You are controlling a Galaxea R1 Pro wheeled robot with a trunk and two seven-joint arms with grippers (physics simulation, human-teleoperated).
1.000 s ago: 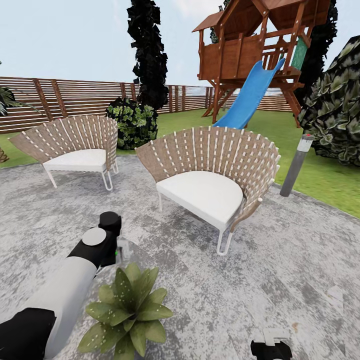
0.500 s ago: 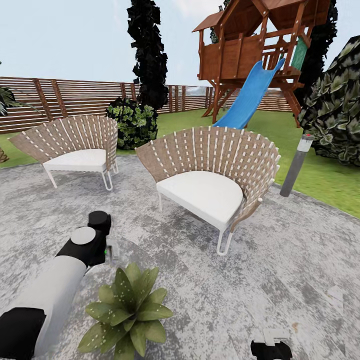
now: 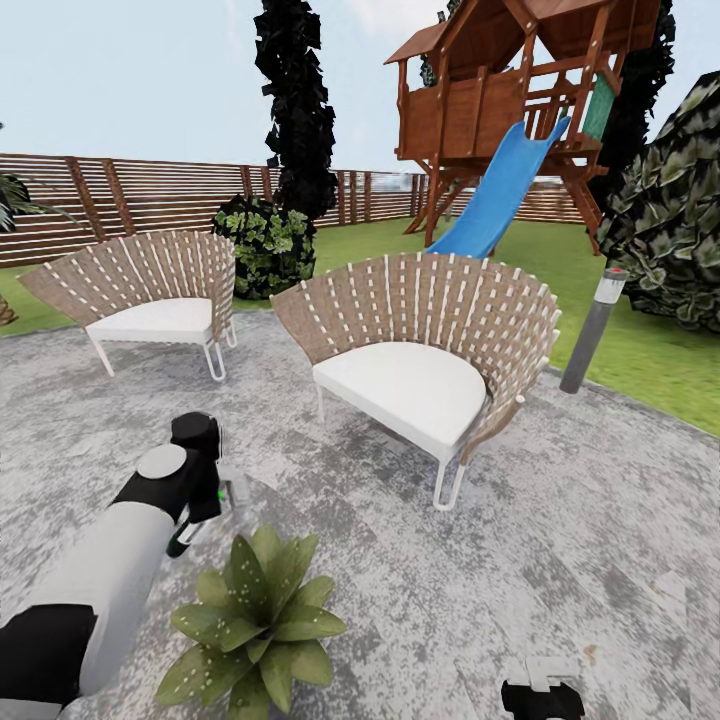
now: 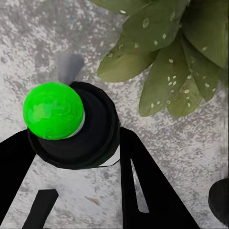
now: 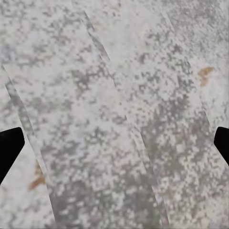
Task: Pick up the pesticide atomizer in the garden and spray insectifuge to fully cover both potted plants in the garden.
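The left claw is pinching the pesticide atomizer, its two dark fingers sitting hard against either side of the bottle's black body. In the left wrist view I am looking straight down the bottle from above: the bright green cap is facing the camera, so the bottle's long axis is running along the claw's own line, and a small greyish nozzle tip is poking out past the cap toward the paving.

What the next move turns on is where the potted plant is lying from that nozzle. Its broad speckled leaves are sitting just beyond the claw and off to one side of it, close but not touching. In the head view the left claw is hovering over the grey stone patio with the same potted plant just beside and below it, on the robot's near side. By my reading, the nozzle is not squarely over the rosette, so the spray would be needing a small turn toward the leaves.

The right claw is hanging low and well apart from the plant; its dark fingertips are standing spread, with only paving between them. The left arm is clearly the nearer one.
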